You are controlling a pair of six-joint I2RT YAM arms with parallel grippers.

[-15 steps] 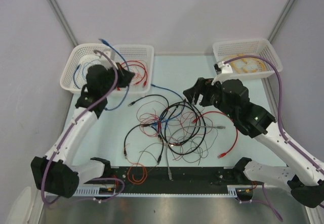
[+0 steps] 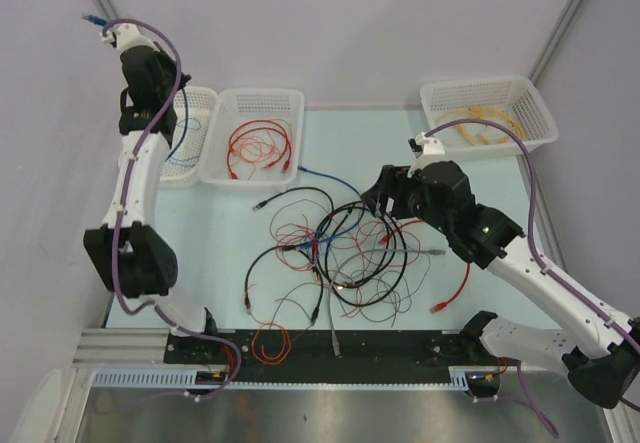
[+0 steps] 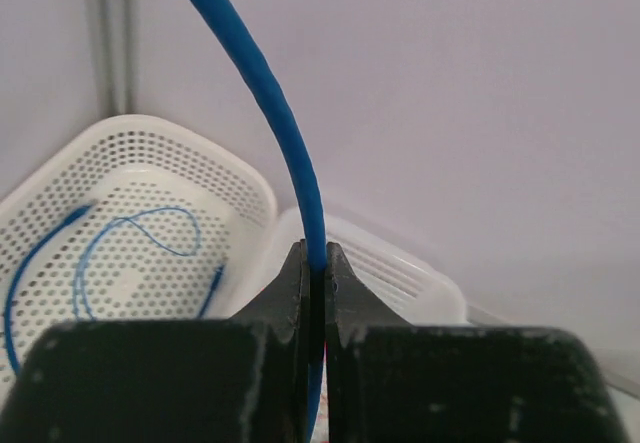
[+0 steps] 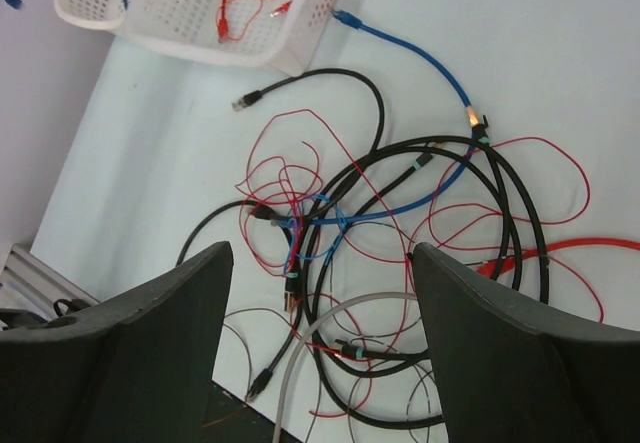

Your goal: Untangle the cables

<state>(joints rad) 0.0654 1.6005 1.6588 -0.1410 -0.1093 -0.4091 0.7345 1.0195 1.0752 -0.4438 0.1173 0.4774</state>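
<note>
Left gripper [image 3: 313, 263] swung up to 10 o'clock, pinching blue cable [image 3: 290, 143]. Right gripper [image 4: 322, 263] gapes wide, empty, over tangle [image 2: 340, 248]. Few cables lie sorted in baskets [image 2: 262, 92]; most remain knotted.

Your top view looks down from high behind on the whole table [image 2: 215, 233]; left wrist sits tight against the blue cable [image 3: 285, 138], facing the wall [image 3: 450, 113]; right wrist looks down at mid-range on the cable tangle [image 4: 340, 218], shared with top.

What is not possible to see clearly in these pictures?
Left wrist view: the plug of the blue cable, cut off by the top edge; its lower run, hidden by the left gripper.
Right wrist view: the near part of the cable jumble, hidden behind the right gripper.
</note>
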